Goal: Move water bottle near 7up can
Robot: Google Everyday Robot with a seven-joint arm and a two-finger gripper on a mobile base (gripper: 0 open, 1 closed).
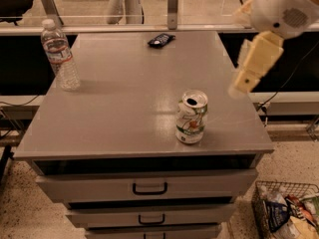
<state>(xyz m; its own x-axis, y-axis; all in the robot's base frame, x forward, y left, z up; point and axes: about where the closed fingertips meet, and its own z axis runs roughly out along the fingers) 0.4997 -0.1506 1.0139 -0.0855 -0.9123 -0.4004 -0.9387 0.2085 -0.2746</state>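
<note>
Clear-plastic water bottle [60,54] is stood upright at far-left of surface [124,108], well apart from tool [241,81] held off right edge (gripper fully open); 7up can [191,117] is placed near-right.
</note>
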